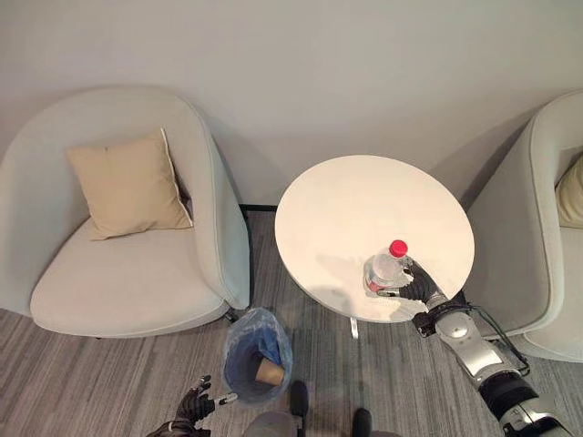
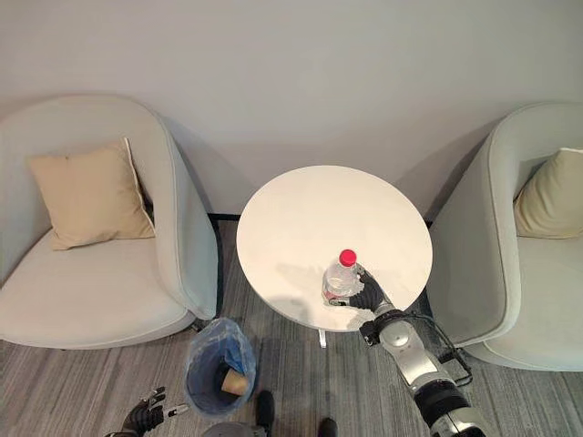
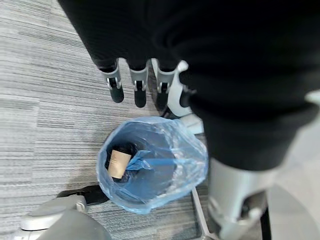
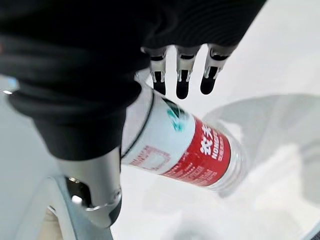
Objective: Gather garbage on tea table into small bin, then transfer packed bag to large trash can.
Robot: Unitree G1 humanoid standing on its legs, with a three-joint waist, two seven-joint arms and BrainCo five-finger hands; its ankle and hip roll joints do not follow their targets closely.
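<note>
While my right hand (image 1: 421,288) is reaching over the lower right edge of the round white worktop (image 1: 364,200), I am working on the gathering step: the plastic bottle (image 1: 384,268) with the red cap is standing upright near that edge, lower right of centre in the left eye view. In my right wrist view the fingers (image 4: 182,80) are lying along one side of the bottle's red-and-white label with the thumb on the other side, so I am judging the hand to be wrapping round the bottle, though I cannot tell how firm the hold is. My left hand (image 1: 193,405) is hanging at the bottom left of the frame, fingers relaxed and holding nothing, just beside the small bin (image 1: 258,352). That bin, lined with a blue bag (image 3: 175,145), is standing on the floor below the worktop's left side, with a brown paper cup (image 3: 118,163) already inside. Next I judge I need to lift the bottle clear, carry it left and down over the bin's mouth, and let go there.
</note>
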